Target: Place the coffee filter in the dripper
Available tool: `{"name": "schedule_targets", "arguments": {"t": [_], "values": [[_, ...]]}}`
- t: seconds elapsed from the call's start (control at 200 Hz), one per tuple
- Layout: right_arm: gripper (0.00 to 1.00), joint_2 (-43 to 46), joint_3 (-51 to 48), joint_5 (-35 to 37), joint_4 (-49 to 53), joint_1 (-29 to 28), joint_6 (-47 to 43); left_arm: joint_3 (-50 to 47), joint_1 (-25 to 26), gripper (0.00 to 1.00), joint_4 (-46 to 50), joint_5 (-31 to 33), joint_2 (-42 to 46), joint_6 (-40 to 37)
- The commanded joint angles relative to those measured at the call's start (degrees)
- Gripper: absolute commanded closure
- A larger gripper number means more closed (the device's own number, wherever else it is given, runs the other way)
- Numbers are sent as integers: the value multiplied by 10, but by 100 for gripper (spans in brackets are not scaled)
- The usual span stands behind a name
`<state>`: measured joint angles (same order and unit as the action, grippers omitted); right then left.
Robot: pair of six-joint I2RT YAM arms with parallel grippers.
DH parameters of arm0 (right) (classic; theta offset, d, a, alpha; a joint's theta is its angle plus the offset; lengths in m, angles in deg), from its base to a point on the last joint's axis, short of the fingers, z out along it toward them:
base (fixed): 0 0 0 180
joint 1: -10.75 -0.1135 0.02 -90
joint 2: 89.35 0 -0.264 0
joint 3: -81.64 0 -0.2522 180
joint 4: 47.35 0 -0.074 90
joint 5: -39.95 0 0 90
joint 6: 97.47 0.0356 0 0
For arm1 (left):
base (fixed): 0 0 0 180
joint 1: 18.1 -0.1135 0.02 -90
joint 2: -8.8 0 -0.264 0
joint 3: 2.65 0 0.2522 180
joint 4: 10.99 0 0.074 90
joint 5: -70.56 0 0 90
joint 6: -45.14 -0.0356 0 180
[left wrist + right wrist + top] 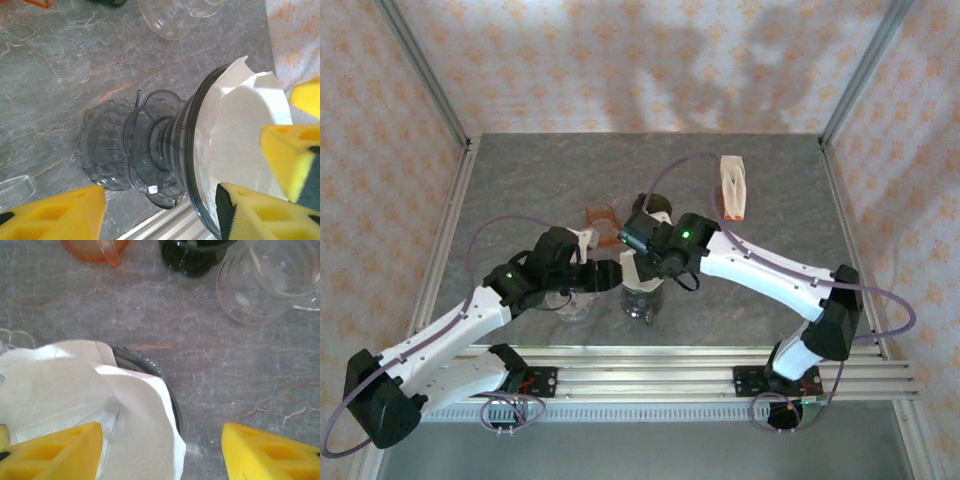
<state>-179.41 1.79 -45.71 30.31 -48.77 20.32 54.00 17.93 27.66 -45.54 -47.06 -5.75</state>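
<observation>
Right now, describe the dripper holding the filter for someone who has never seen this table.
Start at the grey stone table and look to the middle of its near edge. The dripper there is smoky grey ribbed glass. Unlike the orange cup, dark green cup and clear glass one nearby, it holds a white paper filter in its cone.

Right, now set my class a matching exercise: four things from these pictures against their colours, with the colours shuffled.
Things:
1 coffee filter
2 dripper
3 small cup
4 right end effector fingers

Colours:
A orange
B yellow
C white
D smoky grey

Pairs: 1-C, 2-D, 3-A, 4-B
</observation>
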Motion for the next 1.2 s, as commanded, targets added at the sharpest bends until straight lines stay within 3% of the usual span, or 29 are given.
{"name": "schedule_targets", "arguments": {"t": [0.0, 0.951, 1.196], "values": [[35, 12, -19, -13, -6, 3, 11, -6, 4, 37, -1, 7, 14, 0], [33, -50, -46, -53, -28, 37, 12, -14, 4, 36, -30, -2, 13, 20], [33, -56, -59, -48, -40, 37, 11, -7, 4, 27, -45, 2, 19, 32]]}}
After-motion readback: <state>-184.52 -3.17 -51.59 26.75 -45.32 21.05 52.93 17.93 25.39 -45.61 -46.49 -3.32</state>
